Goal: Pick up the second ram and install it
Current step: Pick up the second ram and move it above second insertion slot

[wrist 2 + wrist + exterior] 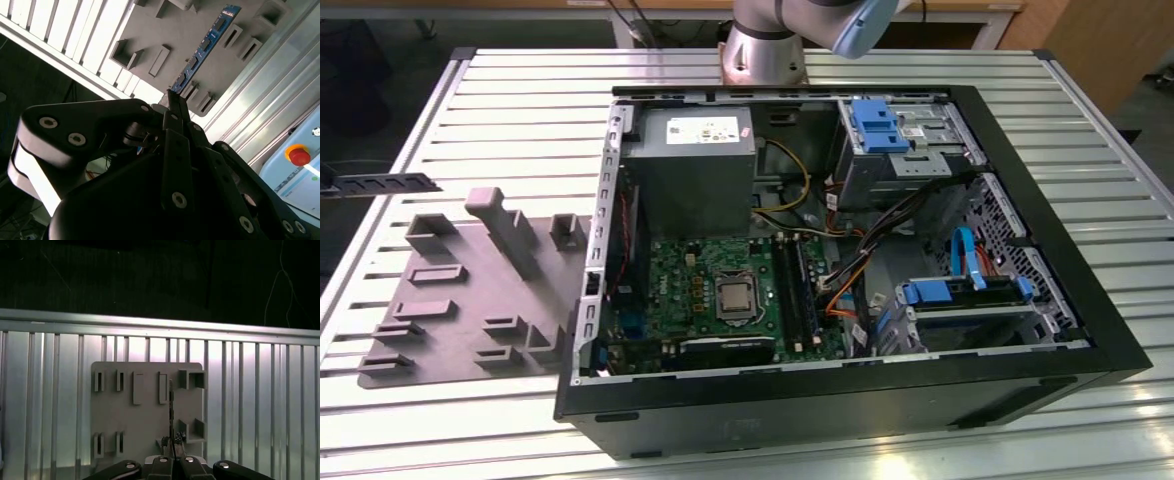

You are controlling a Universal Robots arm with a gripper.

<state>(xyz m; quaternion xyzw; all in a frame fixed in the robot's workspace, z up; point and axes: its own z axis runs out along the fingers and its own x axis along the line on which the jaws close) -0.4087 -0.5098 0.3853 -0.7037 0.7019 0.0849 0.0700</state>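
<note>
Logged pick-up as done: gripper clamped on one end of second ram, stick hung in air over grey tray, apparently clear of it. Install not yet done: slots in open case beside tray not reached.

The open computer case lies on the counter; the tray lies just beside it, on the exterior view's left; inside the case, the power supply sits behind the motherboard, with the drive bays to the exterior view's right; in the second wrist view the second ram, held in the gripper, has the tray beyond it.
</note>
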